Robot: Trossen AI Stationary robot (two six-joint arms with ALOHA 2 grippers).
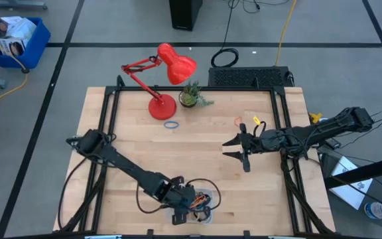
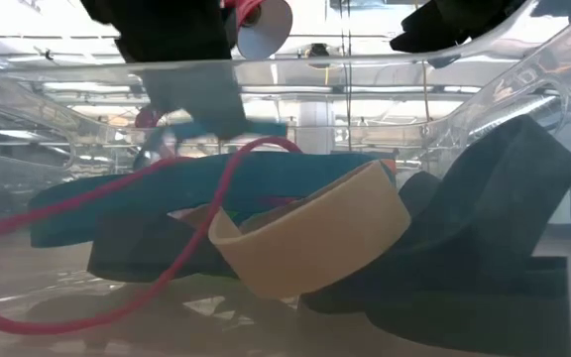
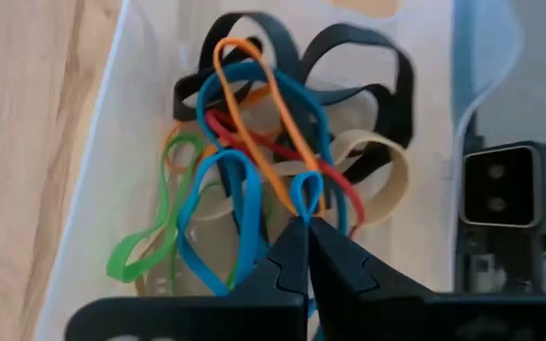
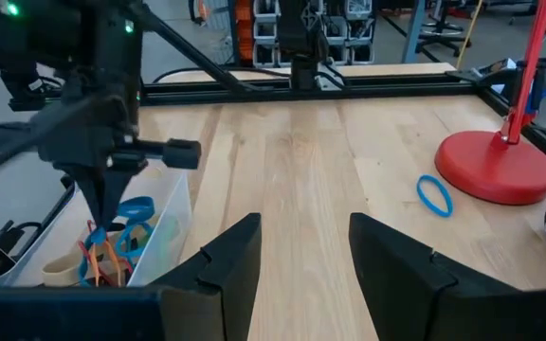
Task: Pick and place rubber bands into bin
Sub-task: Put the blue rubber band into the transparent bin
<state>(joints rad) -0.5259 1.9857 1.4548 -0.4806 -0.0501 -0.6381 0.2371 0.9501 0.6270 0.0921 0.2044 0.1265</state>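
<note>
The left gripper (image 3: 306,237) hangs directly over the bin (image 1: 197,199) at the near edge of the table, fingers pointing down into it. The jaws are closed together, and a blue rubber band (image 3: 297,142) is pinched at its narrow end between the fingertips. From the pinch point the loop trails away across the pile; its long axis runs from the fingertips toward the far end of the bin.

Below and around that loop lies the pile of rubber bands (image 3: 282,161): black, orange, red, tan, green and further blue loops, overlapping and tangled. The held band crosses the orange and red loops, so the release probably depends on opening the jaws without lifting neighbouring loops. The bin wall (image 3: 93,189) stands to one side of the pile, with bare table (image 1: 131,146) beyond it.

The right gripper (image 4: 301,246) hovers above the middle right of the table, jaws partly open and holding nothing. It is well apart from the bin.

A loose blue band (image 1: 171,124) lies flat on the table just beside the base of the red lamp (image 1: 162,106). An orange band (image 1: 239,121) lies farther right, nearer the right gripper. The right arm is judged the nearer one for both.
</note>
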